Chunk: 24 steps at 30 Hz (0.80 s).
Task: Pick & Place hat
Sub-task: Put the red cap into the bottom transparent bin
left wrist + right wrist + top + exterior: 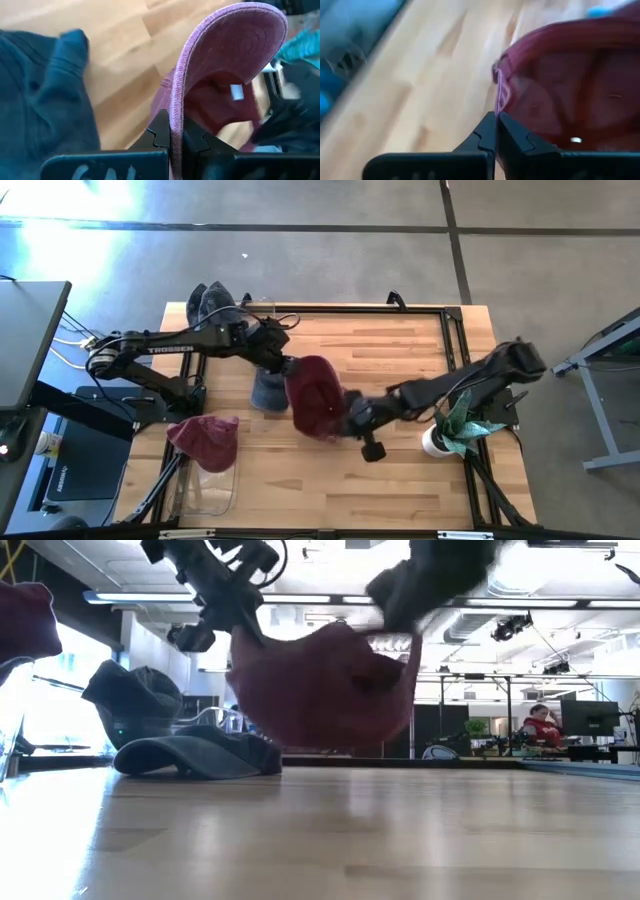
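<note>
Room: open office floor behind the worktop, ceiling strip lights overhead, a seated person (541, 726) far off at a desk.
Worktop: pale wood planks (380, 470) inside a black frame, grey floor around it.
Left arm: reaches from the left edge toward the middle; left gripper (176, 141) has its jaws pressed together on the brim edge of the maroon hat (315, 395).
Right arm: reaches in from the right edge; right gripper (497, 131) has its jaws pinched onto the opposite rim of the same hat.
Maroon hat: held between both grippers near the worktop's middle, lifted clear of the wood in the low view, its hollow inside turned toward the wrist cameras.
Blue-grey cap (268, 390): lies flat on the wood just beside the maroon hat, on the left arm's side.
Dark caps (210, 302): two, at the far left corner.
Second maroon cap (205, 438): on top of a clear container (210, 485) at the near left.
White cup (433, 442): by the right arm's base, green plant leaves sticking out of it.
</note>
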Each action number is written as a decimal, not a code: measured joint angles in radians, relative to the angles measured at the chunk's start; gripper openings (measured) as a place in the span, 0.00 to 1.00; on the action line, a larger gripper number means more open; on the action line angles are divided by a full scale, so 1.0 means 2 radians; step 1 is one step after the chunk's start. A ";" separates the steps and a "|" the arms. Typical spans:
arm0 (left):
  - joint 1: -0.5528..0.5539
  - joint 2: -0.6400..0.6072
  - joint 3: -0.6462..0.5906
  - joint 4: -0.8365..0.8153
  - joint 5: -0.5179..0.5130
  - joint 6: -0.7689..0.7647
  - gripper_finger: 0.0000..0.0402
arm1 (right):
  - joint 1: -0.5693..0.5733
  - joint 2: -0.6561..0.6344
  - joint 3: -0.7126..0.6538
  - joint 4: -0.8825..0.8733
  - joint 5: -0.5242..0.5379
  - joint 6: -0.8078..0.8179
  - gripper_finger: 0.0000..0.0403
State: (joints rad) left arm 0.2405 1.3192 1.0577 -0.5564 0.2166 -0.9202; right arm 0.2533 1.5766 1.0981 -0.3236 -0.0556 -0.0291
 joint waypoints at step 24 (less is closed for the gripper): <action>-0.071 0.126 0.001 0.153 0.052 -0.019 0.00 | -0.024 0.059 0.000 -0.020 0.126 0.144 0.04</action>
State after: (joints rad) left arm 0.0976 1.5715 1.0596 -0.2504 0.3203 -0.9587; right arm 0.2062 1.6945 1.0985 -0.3627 0.1961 0.2580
